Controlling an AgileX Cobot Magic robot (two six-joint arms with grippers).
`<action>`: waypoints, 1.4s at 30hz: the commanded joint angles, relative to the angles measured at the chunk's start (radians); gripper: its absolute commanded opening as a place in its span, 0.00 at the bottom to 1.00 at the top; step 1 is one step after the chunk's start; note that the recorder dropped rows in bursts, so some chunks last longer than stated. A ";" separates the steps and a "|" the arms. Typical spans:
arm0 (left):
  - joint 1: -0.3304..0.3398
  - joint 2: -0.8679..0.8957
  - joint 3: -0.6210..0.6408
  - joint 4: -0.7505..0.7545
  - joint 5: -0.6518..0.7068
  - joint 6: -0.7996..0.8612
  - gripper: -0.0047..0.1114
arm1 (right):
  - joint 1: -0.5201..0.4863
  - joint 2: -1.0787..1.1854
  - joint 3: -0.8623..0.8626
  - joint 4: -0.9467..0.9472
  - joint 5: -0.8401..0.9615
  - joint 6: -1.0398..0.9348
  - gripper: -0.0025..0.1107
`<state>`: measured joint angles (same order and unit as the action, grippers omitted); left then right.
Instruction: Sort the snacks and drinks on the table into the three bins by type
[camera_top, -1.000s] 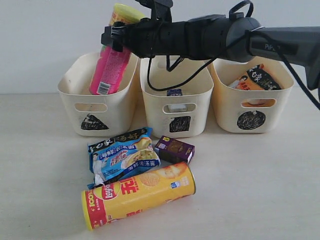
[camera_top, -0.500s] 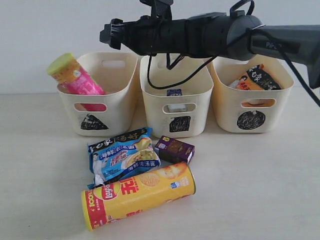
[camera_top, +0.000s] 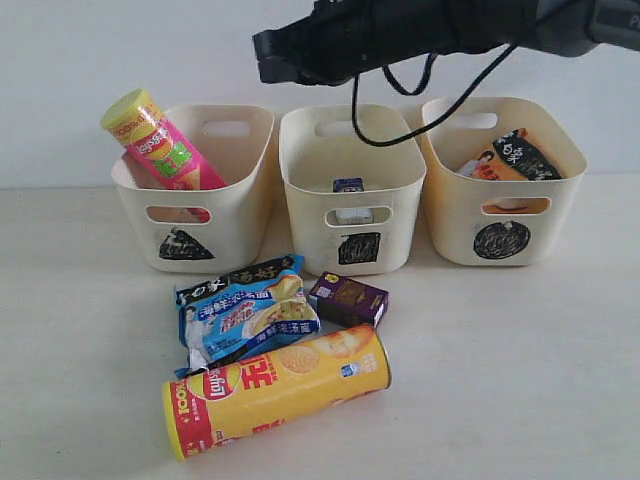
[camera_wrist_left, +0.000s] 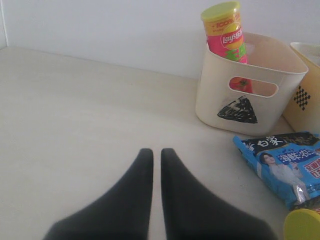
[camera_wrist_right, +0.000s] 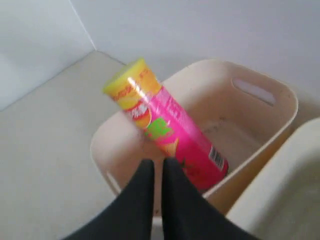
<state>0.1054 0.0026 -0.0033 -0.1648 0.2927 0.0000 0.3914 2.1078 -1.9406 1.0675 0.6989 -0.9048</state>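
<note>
Right tool (camera_wrist_right: 154, 167): two smooth black tapered fingers closed to a slit, gripping nothing. Its arm (camera_top: 420, 25) reaches level, high above the surface (camera_top: 520, 380), and is cut off by the exterior view's top edge. Below and well to the left of the tips the glossy pink canister (camera_wrist_right: 165, 127), yellow-lidded, leans tilted in the cream plastic triangle bin (camera_wrist_right: 220, 97), its lower end hidden by the wall. Left tool (camera_wrist_left: 156, 162) is likewise pinched to a slit, empty, well above the matte surface. Beyond it lie the crinkled blue packet (camera_wrist_left: 282, 167), clipped by the frame, and the yellow canister (camera_wrist_left: 302, 225), only a sliver of lid showing. Well below the right tool, the purple carton (camera_top: 348, 299) sits just beside that packet. A blue carton (camera_top: 348, 186) in the square bin (camera_top: 310, 200) is mostly hidden. An orange packet (camera_top: 505, 158) pokes above the circle bin's (camera_top: 450, 215) rim.
</note>
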 joint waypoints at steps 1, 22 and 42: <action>0.003 -0.003 0.003 -0.008 -0.004 0.000 0.08 | -0.078 -0.017 -0.004 -0.081 0.245 0.048 0.02; 0.003 -0.003 0.003 -0.008 -0.004 0.000 0.08 | -0.183 -0.537 0.775 -0.296 -0.249 0.152 0.02; 0.003 -0.003 0.003 -0.008 -0.004 0.000 0.08 | -0.183 -1.284 1.551 -0.174 -0.991 0.339 0.02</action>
<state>0.1054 0.0026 -0.0033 -0.1648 0.2927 0.0000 0.2171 0.9280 -0.4506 0.8944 -0.2163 -0.5969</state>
